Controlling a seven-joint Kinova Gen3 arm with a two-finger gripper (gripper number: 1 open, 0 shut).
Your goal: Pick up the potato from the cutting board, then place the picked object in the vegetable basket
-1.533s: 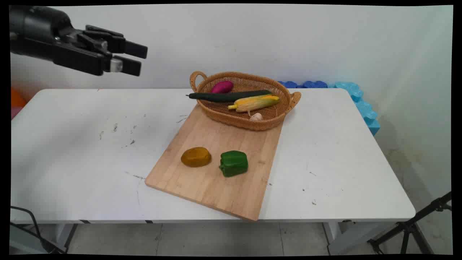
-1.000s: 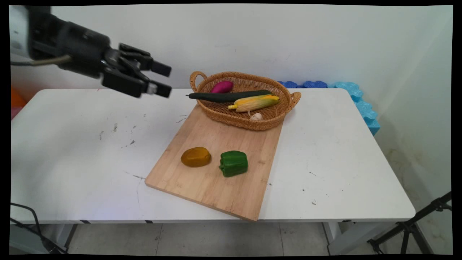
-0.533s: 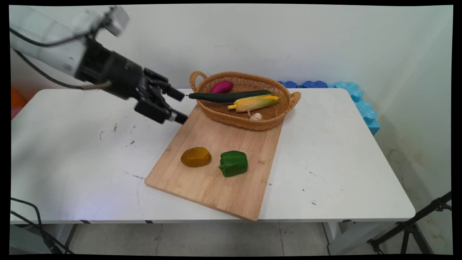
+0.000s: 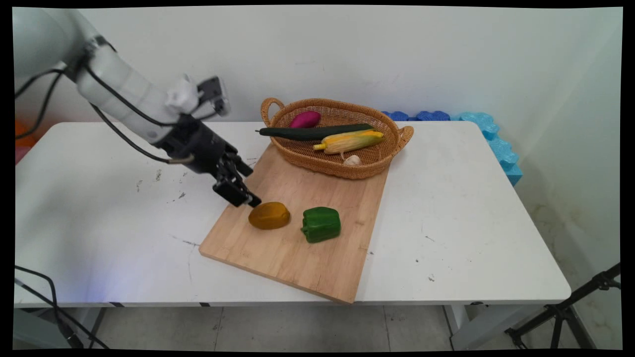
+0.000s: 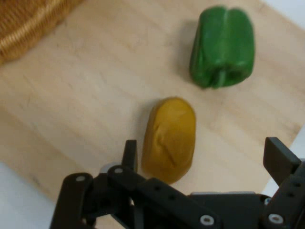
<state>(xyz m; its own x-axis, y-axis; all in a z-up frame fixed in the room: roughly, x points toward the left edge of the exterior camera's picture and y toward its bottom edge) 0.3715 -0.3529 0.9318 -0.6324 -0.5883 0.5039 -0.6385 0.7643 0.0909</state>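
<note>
where the arm slants down from the upper left of the main view, the pincer [image 4: 238, 191] hangs with its jaws spread wide and holding nothing, just left of the yellow-brown potato [image 4: 269, 215] on the cutting board [image 4: 307, 258]. in the hand view the potato [image 5: 169, 138] sits between the two fingers [image 5: 129, 155], nearer the left one, its long axis running up the frame. right of it lies the green pepper [image 4: 321, 224], close but apart. upper left stands the basket [image 4: 297, 153] on the worktop [image 4: 99, 223].

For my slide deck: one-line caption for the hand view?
Open end effector hovering over a yellow-brown potato on a wooden cutting board, green pepper beyond.
</note>
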